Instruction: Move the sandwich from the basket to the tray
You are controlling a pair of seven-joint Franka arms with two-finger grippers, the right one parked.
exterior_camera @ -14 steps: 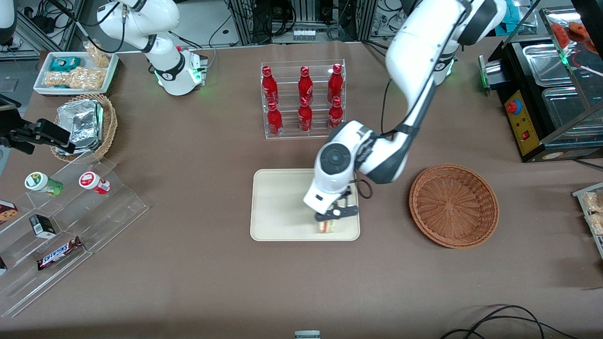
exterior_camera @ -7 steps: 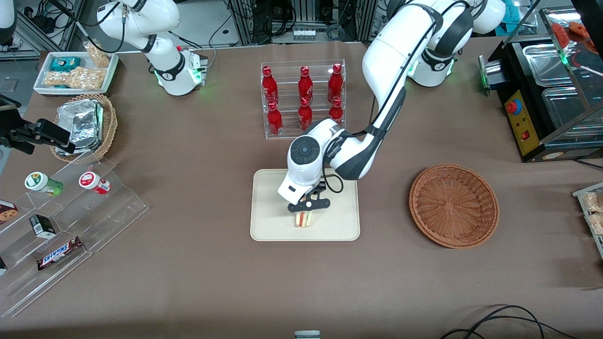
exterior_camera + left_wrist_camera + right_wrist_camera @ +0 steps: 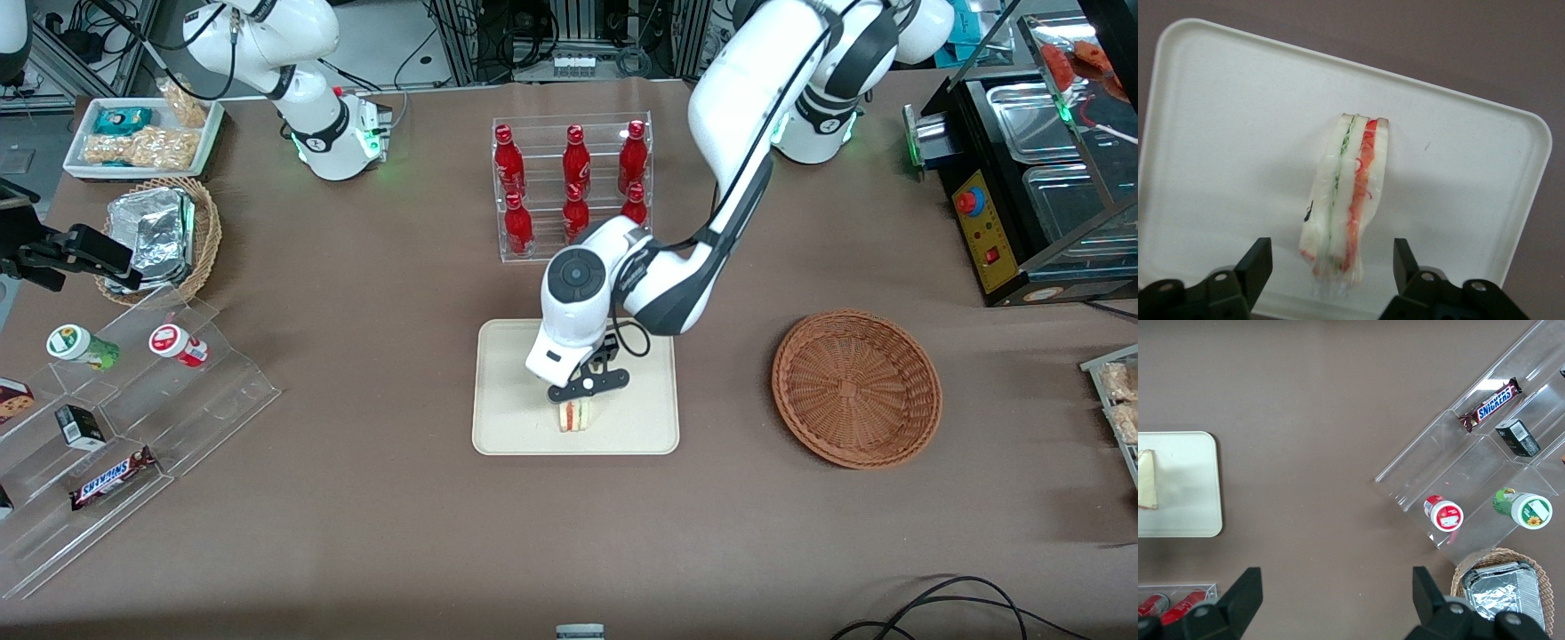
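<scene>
1. Your left arm's black two-finger gripper [image 3: 580, 397] hangs just above the triangular white-bread sandwich with red and green filling layers [image 3: 574, 415], over the flat cream rectangular tray with rounded corners [image 3: 507, 427].
2. Gripper is released: in the wrist view its fingers [image 3: 1257, 265] stand spread wide, one to each side of the sandwich [image 3: 1345, 200], with a clear gap on both sides and no contact.
3. The sandwich stands on edge on the tray [image 3: 1225, 120], its layers facing up at your gripper, red stripe beside the green.
4. It sits directly under the gripper, in about the middle of the tray.
5. The round reddish-brown woven wicker basket [image 3: 856, 388] lies well apart from your gripper, toward the working arm's end of the table, nothing visible in it.
6. The clear acrylic rack of red bottles [image 3: 573, 185] stands farther from the front camera than your gripper, partly covered by the arm.
</scene>
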